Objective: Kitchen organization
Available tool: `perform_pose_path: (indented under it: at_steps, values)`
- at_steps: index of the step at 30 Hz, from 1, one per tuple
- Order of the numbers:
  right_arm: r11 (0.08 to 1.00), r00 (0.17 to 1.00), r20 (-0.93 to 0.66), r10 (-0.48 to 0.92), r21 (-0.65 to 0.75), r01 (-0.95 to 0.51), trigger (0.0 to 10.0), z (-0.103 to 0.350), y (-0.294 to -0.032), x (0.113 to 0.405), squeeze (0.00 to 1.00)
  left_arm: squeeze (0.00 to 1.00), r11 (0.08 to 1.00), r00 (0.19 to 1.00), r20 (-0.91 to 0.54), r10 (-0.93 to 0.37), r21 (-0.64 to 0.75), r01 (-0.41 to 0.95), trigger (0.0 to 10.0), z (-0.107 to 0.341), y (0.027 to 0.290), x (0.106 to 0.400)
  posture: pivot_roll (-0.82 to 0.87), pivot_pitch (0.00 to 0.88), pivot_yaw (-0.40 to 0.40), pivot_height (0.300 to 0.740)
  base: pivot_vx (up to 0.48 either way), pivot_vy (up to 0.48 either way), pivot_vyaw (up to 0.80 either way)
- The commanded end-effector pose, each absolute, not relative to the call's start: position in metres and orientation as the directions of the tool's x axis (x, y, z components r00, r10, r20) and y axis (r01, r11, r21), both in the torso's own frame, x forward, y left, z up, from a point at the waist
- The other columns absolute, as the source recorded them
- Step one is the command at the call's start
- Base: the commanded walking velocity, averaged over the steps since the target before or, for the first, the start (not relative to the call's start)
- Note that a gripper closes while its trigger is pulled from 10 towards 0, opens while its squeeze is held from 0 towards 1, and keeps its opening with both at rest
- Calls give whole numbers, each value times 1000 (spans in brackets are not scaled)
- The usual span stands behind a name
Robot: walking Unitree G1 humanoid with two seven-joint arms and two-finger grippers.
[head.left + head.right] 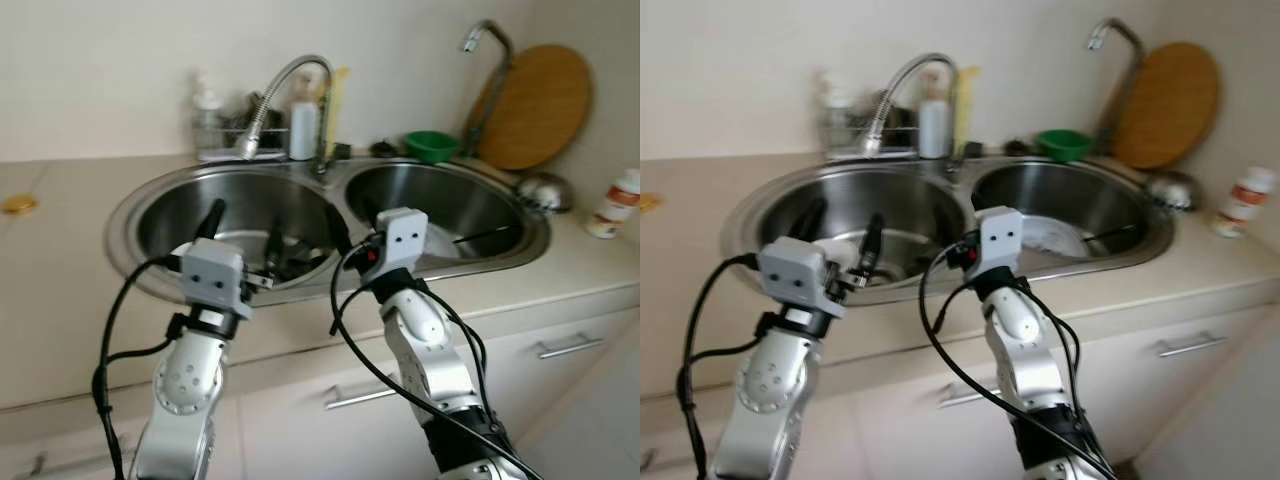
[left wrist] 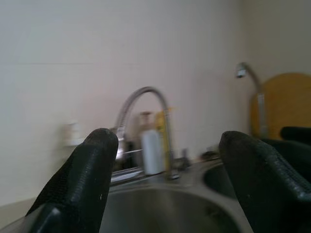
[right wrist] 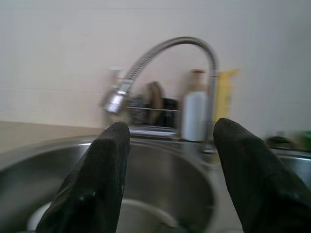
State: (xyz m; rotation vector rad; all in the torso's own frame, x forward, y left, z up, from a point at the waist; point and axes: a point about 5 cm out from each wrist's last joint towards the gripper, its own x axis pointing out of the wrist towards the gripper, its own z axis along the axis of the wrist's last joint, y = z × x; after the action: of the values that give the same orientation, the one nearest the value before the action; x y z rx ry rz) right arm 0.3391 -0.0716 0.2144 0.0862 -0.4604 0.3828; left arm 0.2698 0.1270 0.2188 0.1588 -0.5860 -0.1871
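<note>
Head cameras: I stood at a beige counter facing a double steel sink. My left gripper hung over the near rim of the left basin, both black fingers pointing away from me and spread apart — nothing between them. My right gripper sat at the divider between the two basins, wrist block facing the camera; from here I couldn't read the finger gap. Some dark utensils lay in the bottom of the left basin, blurred. A white plate lay in the right basin with a thin dark utensil across it. A flexible gooseneck faucet arched over the left basin from the far rim. Behind it stood a white bottle, a wire caddy and a yellow item. A green bowl sat far right of the faucet, a round wooden board leaned on the wall, a second thin tap stood in front of it. A white bottle with a red label stood at the far right of the counter.

Left wrist: both fingers wide apart, empty, faucet and white bottle seen between them.

Right wrist: fingers also wide apart and empty — faucet ahead, left basin below.
</note>
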Motion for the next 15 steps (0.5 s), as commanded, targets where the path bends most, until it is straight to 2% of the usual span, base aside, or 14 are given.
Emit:
perform_pose_path:
  at_steps: [1, 15]
  values:
    - [925, 808, 484, 336, -8, -380, 10000, 222, -72, 337, 0, 0, 970, 818, 530, -226, 204, 136, 10000, 218, 127, 270, 17, 0, -43, 736, 0, 0, -800]
    - [924, 803, 492, 337, -11, -381, 10000, 222, -72, 335, 0, 0, 967, 817, 526, -235, 213, 140, 10000, 215, 125, 270, 14, 0, -48, 736, 0, 0, -800]
